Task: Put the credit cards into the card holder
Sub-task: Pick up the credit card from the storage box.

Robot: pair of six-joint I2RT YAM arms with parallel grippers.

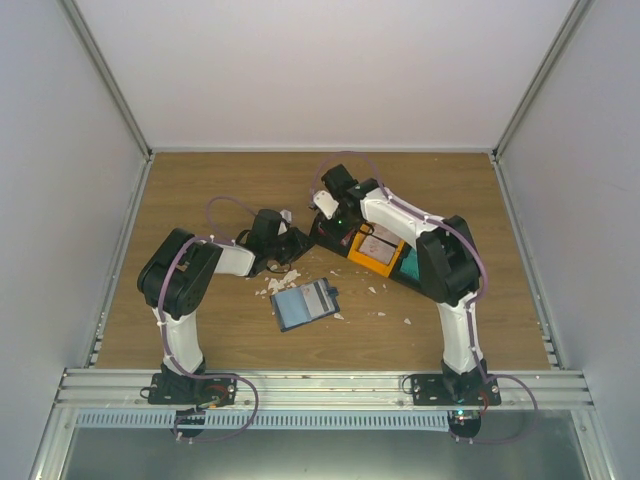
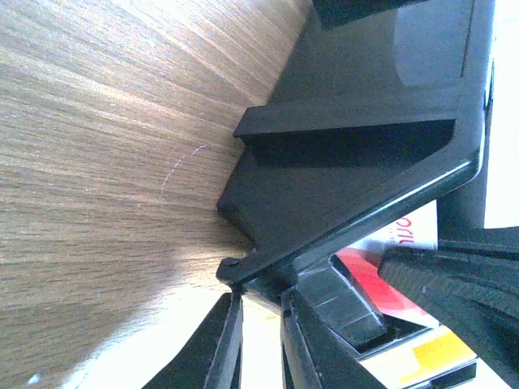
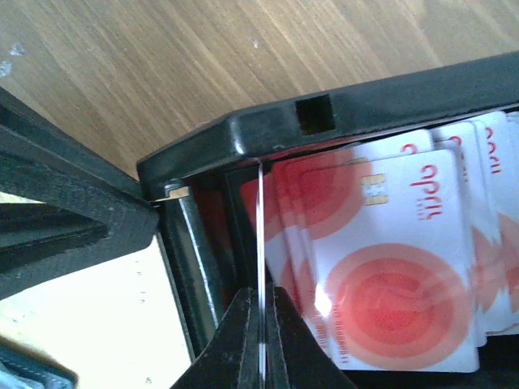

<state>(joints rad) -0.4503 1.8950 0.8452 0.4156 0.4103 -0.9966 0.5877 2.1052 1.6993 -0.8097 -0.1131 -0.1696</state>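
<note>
Several red-and-white credit cards (image 3: 389,267) lie fanned in a black tray (image 3: 365,105). My right gripper (image 3: 261,304) is shut on one credit card (image 3: 260,219), seen edge-on and standing upright at the stack's left end. In the top view my right gripper (image 1: 325,203) is at the tray's far-left end. My left gripper (image 2: 261,296) clamps the black tray's (image 2: 357,97) corner rim between its fingers (image 2: 227,340); a red card (image 2: 381,284) shows inside. The card holder (image 1: 305,303) lies open on the table, apart from both grippers, in front of my left gripper (image 1: 293,243).
An orange tray (image 1: 375,248) adjoins the black one under my right arm. Torn white scraps (image 1: 280,283) lie around the card holder, with more scraps (image 1: 385,312) to its right. Grey walls close the wooden table (image 1: 200,190) on three sides.
</note>
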